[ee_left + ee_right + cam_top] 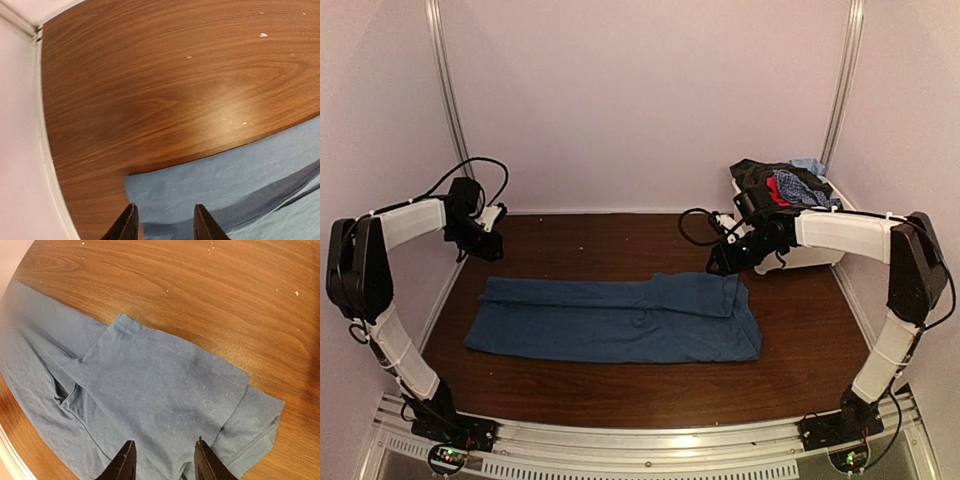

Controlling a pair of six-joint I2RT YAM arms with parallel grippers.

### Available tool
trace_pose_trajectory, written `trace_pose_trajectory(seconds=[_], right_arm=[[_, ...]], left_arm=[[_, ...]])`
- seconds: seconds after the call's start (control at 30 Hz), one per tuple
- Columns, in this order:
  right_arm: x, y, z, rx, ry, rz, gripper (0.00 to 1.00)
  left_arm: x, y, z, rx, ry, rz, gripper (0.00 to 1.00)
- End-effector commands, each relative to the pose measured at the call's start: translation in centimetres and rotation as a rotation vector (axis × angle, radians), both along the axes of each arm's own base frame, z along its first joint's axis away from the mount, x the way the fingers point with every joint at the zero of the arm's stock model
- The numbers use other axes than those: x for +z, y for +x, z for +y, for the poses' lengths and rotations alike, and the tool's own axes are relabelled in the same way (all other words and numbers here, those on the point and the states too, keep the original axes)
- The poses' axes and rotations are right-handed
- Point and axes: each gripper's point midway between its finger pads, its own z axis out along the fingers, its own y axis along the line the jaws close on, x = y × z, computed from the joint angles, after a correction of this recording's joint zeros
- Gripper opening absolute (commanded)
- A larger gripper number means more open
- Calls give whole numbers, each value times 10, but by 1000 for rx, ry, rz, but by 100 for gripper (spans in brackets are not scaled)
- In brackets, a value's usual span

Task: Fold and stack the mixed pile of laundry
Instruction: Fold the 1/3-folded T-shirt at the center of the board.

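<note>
1. The step in hand looks like the fold of the dark-blue T-shirt (620,318); it lies flat on the worktop (610,240) as a long band, apparently doubled lengthwise already, with another lengthwise fold left to make
2. The left tool (165,222) has its jaws partly apart and nothing between them; the shirt's left end lies just under and ahead of its fingertips, with bare wood beyond
3. The right tool (164,460) is likewise partly open and empty; it hangs over the shirt's right end, with the stitched sleeve hem just ahead of it
4. The rest of the pile (785,185), dark, red and blue clothes, sits heaped in the white bin (808,260) just behind the right tool and well apart from the left one
5. Next, I judge, the two ends of the back long edge need pinching through every layer, one with each tool, then bringing toward the front edge; the jaws should come down squarely on the edge so no layer slips out
</note>
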Motion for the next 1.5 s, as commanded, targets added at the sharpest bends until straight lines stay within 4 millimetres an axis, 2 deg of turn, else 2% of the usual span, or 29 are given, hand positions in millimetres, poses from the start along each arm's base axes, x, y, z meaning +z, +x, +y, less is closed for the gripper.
trace_pose_trajectory(seconds=[0.0,0.17,0.33,0.47,0.6,0.67,0.73,0.8,0.83,0.87,0.93,1.0,1.13,1.27,1.33,1.47], right_arm=[[-19,5,19,49,52,67,37],[-43,-5,31,84,48,123,30],[-79,-34,24,96,27,206,27],[-89,-55,14,95,7,238,23],[-82,-71,6,112,-6,251,23],[-71,-72,1,107,-17,233,24],[-51,-66,0,87,15,191,29],[-30,-51,-8,38,64,138,36],[-24,-43,-12,11,82,117,37],[-21,-35,-18,-20,91,100,37],[-18,-17,-30,-85,112,82,38],[-16,-2,-35,-123,137,74,38],[-20,21,-40,-168,120,57,38],[-28,32,-38,-170,134,65,38],[-36,36,-36,-168,132,77,38],[-57,41,-37,-174,121,109,37]], left_arm=[[-19,2,-61,-121,-103,12,38],[-63,-20,-84,-148,-78,120,34],[-89,-44,-88,-181,57,214,31],[-93,-61,-80,-197,162,253,27],[-85,-80,-67,-235,263,291,26],[-75,-83,-68,-273,286,276,24],[-49,-72,-89,-308,184,172,24],[-14,-56,-127,-354,-20,16,28],[3,-44,-138,-334,-89,-60,31],[20,-35,-159,-351,-213,-121,35],[42,-17,-192,-360,-383,-194,37],[50,-3,-229,-391,-466,-214,38],[31,23,-288,-410,-481,-143,37],[7,30,-338,-427,-519,-90,36],[-4,30,-360,-448,-559,-72,36],[-31,29,-389,-445,-630,-22,36]])
